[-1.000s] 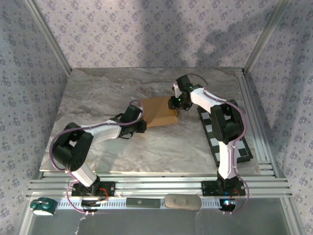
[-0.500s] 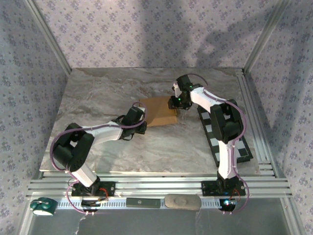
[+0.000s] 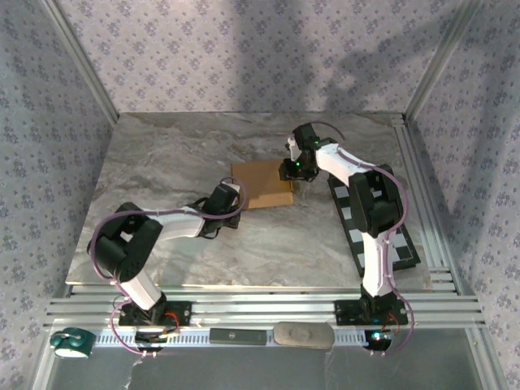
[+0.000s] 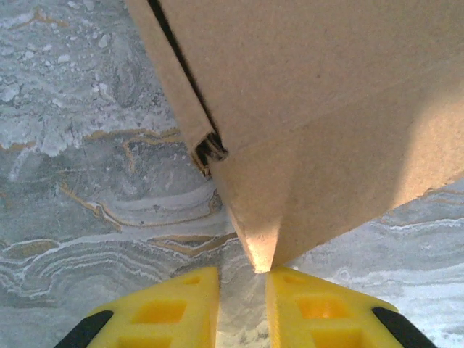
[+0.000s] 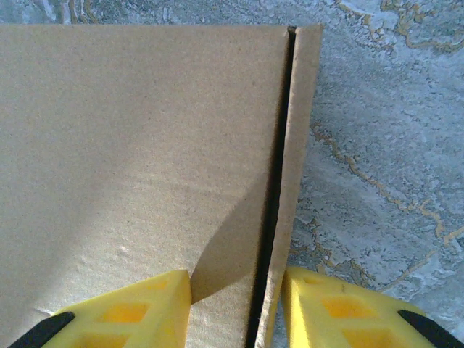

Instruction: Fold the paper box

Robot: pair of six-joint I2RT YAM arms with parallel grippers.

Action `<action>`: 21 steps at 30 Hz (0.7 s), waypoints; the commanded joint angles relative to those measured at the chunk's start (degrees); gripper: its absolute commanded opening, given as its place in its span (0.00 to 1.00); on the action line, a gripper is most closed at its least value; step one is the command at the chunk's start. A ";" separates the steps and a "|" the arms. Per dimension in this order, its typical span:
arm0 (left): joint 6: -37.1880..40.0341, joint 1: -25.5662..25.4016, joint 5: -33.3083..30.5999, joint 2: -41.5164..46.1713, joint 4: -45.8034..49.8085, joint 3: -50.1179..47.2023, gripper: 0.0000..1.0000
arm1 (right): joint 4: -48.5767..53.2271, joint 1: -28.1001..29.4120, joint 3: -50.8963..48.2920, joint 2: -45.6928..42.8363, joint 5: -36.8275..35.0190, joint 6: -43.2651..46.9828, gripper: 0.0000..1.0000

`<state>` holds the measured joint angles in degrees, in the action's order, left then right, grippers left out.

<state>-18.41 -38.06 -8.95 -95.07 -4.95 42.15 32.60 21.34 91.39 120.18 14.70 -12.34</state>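
Observation:
The paper box [image 3: 262, 184] is a shallow tan cardboard box lying closed on the marble table, mid-back. My left gripper [image 3: 227, 197] sits just off its near-left corner. In the left wrist view the box [image 4: 326, 109] corner points at the narrow gap of the left gripper [image 4: 243, 274], which is slightly open with only marble between its yellow fingers [image 4: 167, 304]. My right gripper [image 3: 293, 170] is at the box's far-right edge. In the right wrist view the right gripper [image 5: 235, 275] is open and straddles the side wall of the box [image 5: 145, 145], one finger over the lid, one outside.
A black-and-white checkered board [image 3: 404, 236] lies along the right side under the right arm. Aluminium rails [image 3: 260, 305] border the table's near edge, with a teal roll [image 3: 71, 344] at the bottom left. Patterned walls enclose the table.
My left gripper has drawn back from the box's left edge toward the near side, now just off the corner. The right gripper and the box have stayed put.

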 commanded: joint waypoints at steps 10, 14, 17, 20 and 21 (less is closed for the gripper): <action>0.21 0.03 -4.20 -3.84 -2.75 1.63 0.22 | 3.78 -0.21 -0.06 2.87 -0.24 1.95 0.39; -1.90 0.18 -5.18 -5.10 -0.02 4.25 0.17 | 3.71 -0.17 -0.16 2.78 0.02 2.22 0.39; -4.42 0.14 -5.11 -6.30 2.30 6.22 0.12 | 3.71 -0.17 -0.16 2.70 0.07 2.32 0.39; -7.94 0.05 -5.49 -7.14 4.37 7.89 0.15 | 3.51 -0.17 -0.25 2.68 0.20 2.33 0.38; -9.00 0.09 -5.48 -7.23 4.74 8.18 0.18 | 3.55 -0.21 -0.25 2.69 0.15 2.32 0.38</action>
<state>-23.18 -38.39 -12.51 -99.26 -0.49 48.31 32.56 21.06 91.44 120.22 14.92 -11.92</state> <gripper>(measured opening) 0.164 0.385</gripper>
